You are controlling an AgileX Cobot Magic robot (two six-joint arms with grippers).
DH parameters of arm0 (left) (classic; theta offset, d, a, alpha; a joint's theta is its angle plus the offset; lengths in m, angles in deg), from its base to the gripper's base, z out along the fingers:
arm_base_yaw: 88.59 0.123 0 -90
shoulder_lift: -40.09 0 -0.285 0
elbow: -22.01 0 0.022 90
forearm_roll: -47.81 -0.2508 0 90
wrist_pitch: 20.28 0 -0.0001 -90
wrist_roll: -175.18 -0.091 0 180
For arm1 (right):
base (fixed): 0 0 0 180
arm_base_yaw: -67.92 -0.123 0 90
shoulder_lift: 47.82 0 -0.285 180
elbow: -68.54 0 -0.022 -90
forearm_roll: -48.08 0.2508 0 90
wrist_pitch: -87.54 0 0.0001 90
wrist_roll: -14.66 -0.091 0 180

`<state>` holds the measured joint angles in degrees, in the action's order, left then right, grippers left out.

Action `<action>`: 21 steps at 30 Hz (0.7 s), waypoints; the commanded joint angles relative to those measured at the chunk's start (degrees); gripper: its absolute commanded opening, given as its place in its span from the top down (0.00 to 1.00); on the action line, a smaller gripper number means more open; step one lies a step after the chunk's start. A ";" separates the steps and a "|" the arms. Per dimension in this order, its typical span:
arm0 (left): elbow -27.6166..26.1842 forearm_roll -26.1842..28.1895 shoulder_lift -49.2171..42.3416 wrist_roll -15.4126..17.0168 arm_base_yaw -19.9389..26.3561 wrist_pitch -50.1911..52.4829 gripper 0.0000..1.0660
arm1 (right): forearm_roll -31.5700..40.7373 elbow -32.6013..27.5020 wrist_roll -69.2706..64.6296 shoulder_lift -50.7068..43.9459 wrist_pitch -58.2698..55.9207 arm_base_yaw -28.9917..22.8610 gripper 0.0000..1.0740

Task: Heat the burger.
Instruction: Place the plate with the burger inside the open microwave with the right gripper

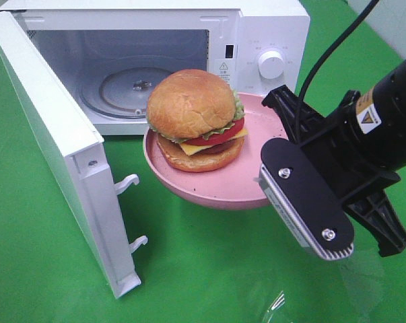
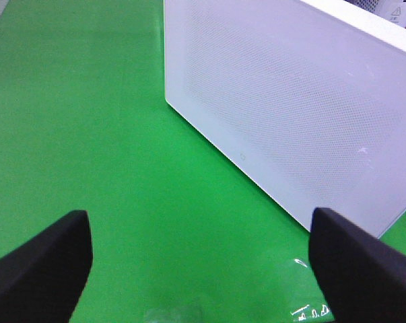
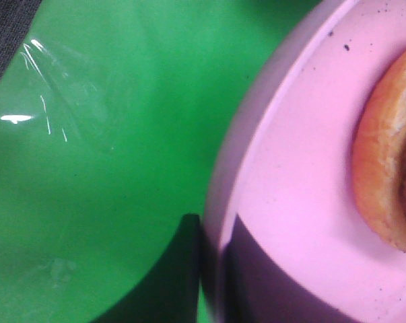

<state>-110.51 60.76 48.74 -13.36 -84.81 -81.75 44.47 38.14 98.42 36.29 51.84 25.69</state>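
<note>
Exterior high: the microwave stood on the green bench, its door swung wide and the glass turntable showing. The burger sat on the pink plate, held clear of the bench just before the open cavity. My right arm met the plate's rim.

Left wrist: my left jaws stood spread wide and held nothing, with the fingers over the bench and the door's white outer face ahead.

Right wrist: my right jaws pinched the plate's rim, one finger beneath it. The bun's edge was near.
</note>
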 commanded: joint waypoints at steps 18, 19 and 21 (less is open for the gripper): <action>0.17 0.17 -0.11 -0.06 0.11 0.00 0.25 | -0.11 10.43 -2.46 12.66 3.44 0.00 1.00; 0.17 0.17 -0.11 -0.06 0.11 0.00 0.25 | -0.11 10.43 -2.46 12.66 3.44 0.00 1.00; 0.17 0.17 -0.11 -0.06 0.11 0.00 0.25 | -0.11 10.94 -2.52 13.12 3.44 0.00 1.00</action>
<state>-110.51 60.76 48.74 -13.36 -84.81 -81.75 44.42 48.05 96.07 49.87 52.01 25.69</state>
